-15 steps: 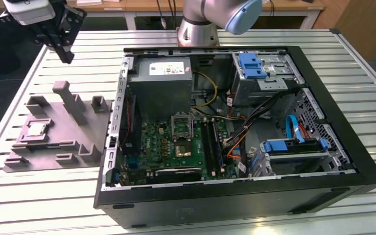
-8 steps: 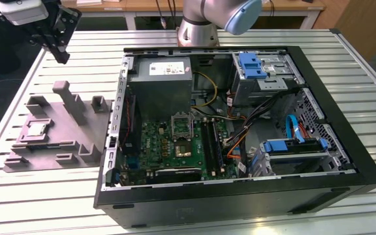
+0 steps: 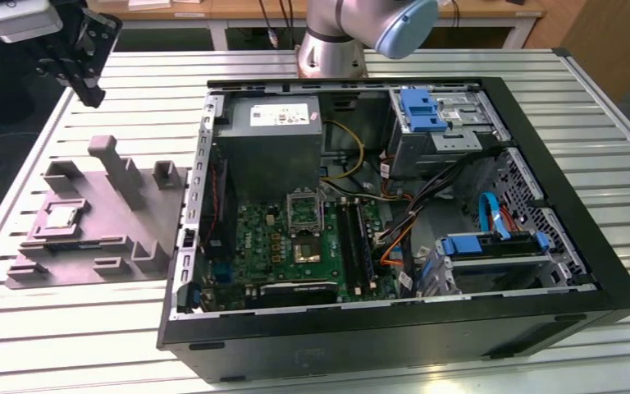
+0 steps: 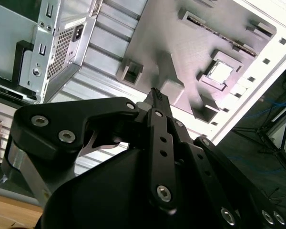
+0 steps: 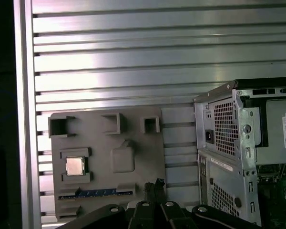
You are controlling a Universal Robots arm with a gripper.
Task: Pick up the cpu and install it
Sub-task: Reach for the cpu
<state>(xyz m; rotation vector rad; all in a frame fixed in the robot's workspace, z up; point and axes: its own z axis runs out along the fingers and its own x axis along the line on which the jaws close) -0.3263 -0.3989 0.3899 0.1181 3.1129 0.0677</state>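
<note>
Silvery cpu (image 5: pixel 75 166) in grey tray (image 5: pixel 150 152); exterior view adds green board (image 3: pixel 260 238).

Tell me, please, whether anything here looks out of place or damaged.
Nothing stands out: the cpu lies flat and square in its recess on the grey tray, and the open case shows no visible damage.

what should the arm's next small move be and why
Probably shift the gripper sideways until it sits over the cpu. In the first wrist view the chip lies in its recess of the grey holder tray, well aside of the jaws, which hold nothing.
</note>
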